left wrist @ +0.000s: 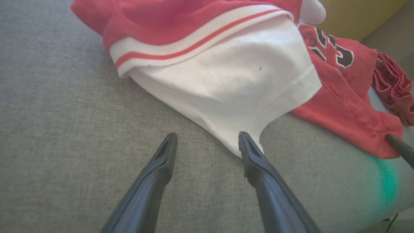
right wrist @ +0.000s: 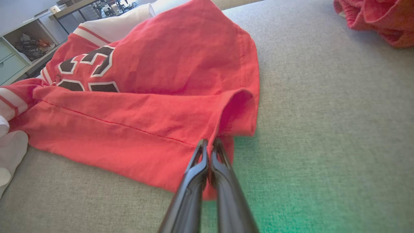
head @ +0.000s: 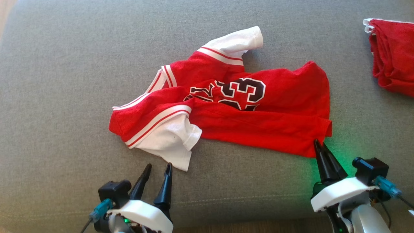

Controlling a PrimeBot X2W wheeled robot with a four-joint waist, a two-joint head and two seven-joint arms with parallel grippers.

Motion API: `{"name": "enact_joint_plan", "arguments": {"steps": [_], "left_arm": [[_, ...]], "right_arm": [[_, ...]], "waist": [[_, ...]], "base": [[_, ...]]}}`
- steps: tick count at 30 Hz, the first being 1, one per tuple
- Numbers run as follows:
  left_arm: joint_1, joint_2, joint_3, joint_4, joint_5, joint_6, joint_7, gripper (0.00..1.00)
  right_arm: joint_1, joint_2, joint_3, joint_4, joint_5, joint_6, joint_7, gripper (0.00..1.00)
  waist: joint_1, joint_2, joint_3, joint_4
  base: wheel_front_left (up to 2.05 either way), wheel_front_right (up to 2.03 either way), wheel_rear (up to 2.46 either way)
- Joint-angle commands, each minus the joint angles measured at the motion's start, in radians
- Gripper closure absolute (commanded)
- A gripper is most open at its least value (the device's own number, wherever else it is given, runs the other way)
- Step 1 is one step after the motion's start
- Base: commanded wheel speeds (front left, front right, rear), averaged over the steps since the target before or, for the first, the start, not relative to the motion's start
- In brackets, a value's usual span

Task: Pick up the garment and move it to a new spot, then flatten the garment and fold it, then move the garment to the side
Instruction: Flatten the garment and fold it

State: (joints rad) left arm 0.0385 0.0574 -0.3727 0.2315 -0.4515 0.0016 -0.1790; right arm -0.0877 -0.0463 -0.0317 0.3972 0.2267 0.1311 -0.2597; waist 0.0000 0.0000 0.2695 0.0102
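**Right gripper pinched on the hem corner, left gripper open at the sleeve**

My right gripper [head: 317,142] has its two fingers drawn almost together on the lower right corner of the red jersey [head: 275,119]. In my right wrist view the tips sit right on the folded hem, with red cloth at their ends.

My left gripper [head: 158,165] stands wide open and holds nothing. Its fingers point at the white sleeve [head: 168,142] nearest me, and one fingertip is just at the sleeve's lowest edge.

The jersey lies rumpled in the middle of the grey cushion [head: 64,97], collar toward my left and hem toward my right. Its black number is partly folded under a crease. The other white sleeve sticks out on the far side.

A second red garment [head: 393,55] lies bunched at the far right, well apart from the jersey.
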Motion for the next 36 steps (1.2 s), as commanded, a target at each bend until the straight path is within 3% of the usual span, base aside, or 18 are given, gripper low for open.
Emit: {"name": "enact_joint_plan", "arguments": {"steps": [1,7,12,18,24,25,26,36], "left_arm": [[-0.022,0.007,0.024,-0.022,-0.002,0.000,-0.011,0.00],[-0.019,0.005,0.004,-0.017,-0.055,-0.045,0.023,0.00],[-0.047,0.001,-0.026,0.011,-0.159,-0.095,0.108,0.00],[-0.105,-0.002,-0.038,0.054,-0.225,-0.109,0.163,0.00],[-0.138,0.001,-0.076,0.096,-0.223,-0.115,0.201,0.00],[-0.141,0.003,-0.082,0.099,-0.224,-0.116,0.207,0.12],[-0.144,0.007,-0.088,0.100,-0.223,-0.118,0.209,0.98],[-0.110,0.064,-0.085,-0.029,-0.251,-0.127,0.163,1.00]], "right_arm": [[0.009,-0.004,0.014,-0.040,-0.010,0.000,-0.002,1.00],[0.013,-0.004,0.002,-0.063,-0.019,0.000,-0.002,1.00],[0.005,-0.004,-0.007,-0.075,-0.029,0.000,-0.002,1.00],[-0.011,-0.004,0.000,-0.079,-0.027,0.000,-0.002,1.00],[-0.024,-0.004,-0.003,-0.078,-0.026,0.000,-0.002,1.00],[-0.025,-0.004,-0.006,-0.078,-0.026,0.000,-0.002,1.00],[-0.026,-0.004,-0.008,-0.078,-0.027,0.000,-0.002,1.00],[-0.020,-0.004,-0.034,-0.096,-0.045,0.000,-0.002,1.00]], "waist": [[0.0000,0.0000,-0.002,-0.002],[0.0000,0.0000,0.007,-0.005],[0.0000,0.0000,0.029,-0.004],[0.0000,0.0000,0.058,-0.013],[0.0000,0.0000,0.072,-0.024],[0.0000,0.0000,0.073,-0.025],[0.0000,0.0000,0.072,-0.026],[0.0000,0.0000,0.023,-0.016]], "base": [[0.00,0.00,0.00],[0.00,0.00,0.00],[0.00,0.00,0.00],[0.00,0.00,0.00],[0.00,0.00,0.00],[0.00,0.00,0.00],[0.00,0.00,0.00],[0.00,0.00,0.00]]}}
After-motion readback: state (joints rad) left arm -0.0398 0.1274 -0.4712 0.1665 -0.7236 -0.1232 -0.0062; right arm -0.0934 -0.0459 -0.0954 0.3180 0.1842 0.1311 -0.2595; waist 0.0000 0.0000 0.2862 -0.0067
